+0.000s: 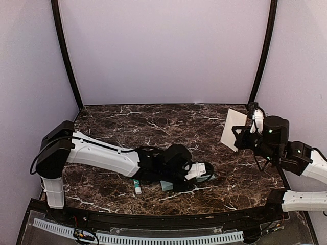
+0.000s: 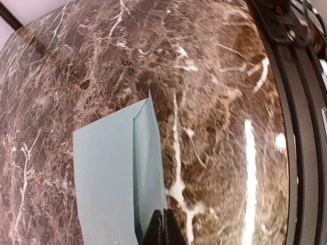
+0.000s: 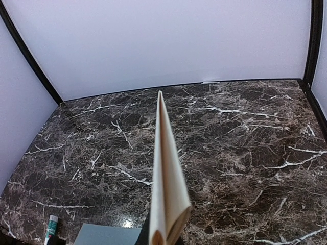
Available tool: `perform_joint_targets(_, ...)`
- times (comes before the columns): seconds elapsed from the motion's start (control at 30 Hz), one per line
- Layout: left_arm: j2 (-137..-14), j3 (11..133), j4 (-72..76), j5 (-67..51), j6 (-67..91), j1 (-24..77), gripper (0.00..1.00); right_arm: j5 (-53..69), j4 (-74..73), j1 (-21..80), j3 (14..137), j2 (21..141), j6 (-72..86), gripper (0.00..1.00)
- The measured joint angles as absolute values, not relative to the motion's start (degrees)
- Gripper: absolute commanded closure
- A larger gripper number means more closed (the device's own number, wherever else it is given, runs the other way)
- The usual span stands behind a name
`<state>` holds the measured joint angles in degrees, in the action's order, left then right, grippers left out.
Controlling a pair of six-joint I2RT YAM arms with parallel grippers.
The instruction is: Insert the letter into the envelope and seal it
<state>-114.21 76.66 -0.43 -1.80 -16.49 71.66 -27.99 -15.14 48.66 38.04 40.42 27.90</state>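
1. Marble desk (image 1: pixel 153 122) lies under both arms
2. Left jaws, pressed together, pinch the teal envelope (image 2: pixel 112 173) low near the front edge
3. Right jaws pinch the cream letter (image 3: pixel 166 189), held up on edge
4. Glue stick (image 1: pixel 137 188) lies near the envelope

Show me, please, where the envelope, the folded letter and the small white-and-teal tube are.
envelope (image 2: pixel 104 178): left wrist view, on its flat teal face.
folded letter (image 1: pixel 232 130): top external view, middle of the pale sheet.
small white-and-teal tube (image 1: pixel 137 189): top external view, on its white body.
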Motion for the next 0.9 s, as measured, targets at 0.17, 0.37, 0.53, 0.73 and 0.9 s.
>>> perform_joint_targets(0.17, -106.19, 65.10, 1.32, -1.32, -29.43, 73.19, 1.00, -25.19, -13.72, 48.66, 36.56, 42.30, 27.94, 1.00)
perform_joint_targets(0.37, -98.65, 50.09, 5.50, -1.56, -45.28, 74.94, 1.00, -21.76, -11.73, 48.64, 34.68, 43.33, 28.01, 1.00)
perform_joint_targets(0.53, -91.74, 43.27, 8.64, -4.19, -52.49, 75.07, 0.14, -16.27, -9.04, 48.62, 33.26, 45.34, 27.94, 1.00)
perform_joint_targets(0.73, -85.17, 40.47, 12.73, -3.75, -50.76, 76.62, 0.01, -9.69, -4.97, 48.64, 31.53, 50.22, 27.92, 1.00)
perform_joint_targets(0.9, -83.02, 39.24, 17.34, 5.34, -39.44, 81.25, 0.01, -5.63, -1.13, 48.64, 29.32, 53.15, 28.08, 1.00)
